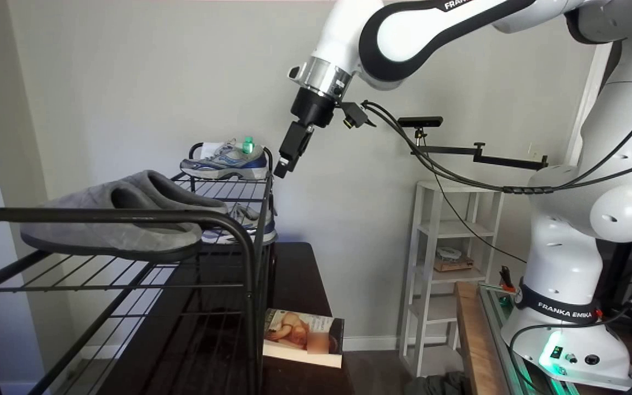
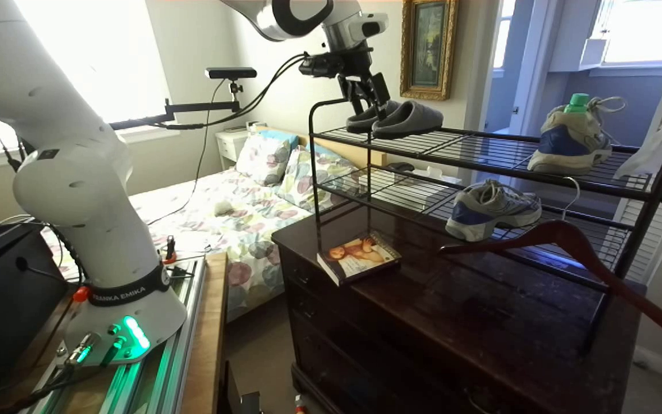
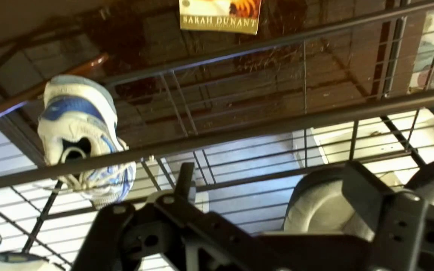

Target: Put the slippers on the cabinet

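The fingers point(image 3: 365, 186) are hanging wide apart, gripping nothing; the slippers point(image 3: 322, 205) are lying rightward in the wrist view, atop the wire rack point(image 2: 480, 154), heels seemingly facing the arm point(image 1: 565, 252).

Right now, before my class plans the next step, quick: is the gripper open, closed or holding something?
Gripper: open, holding nothing; the grey slippers rest on the wire rack.
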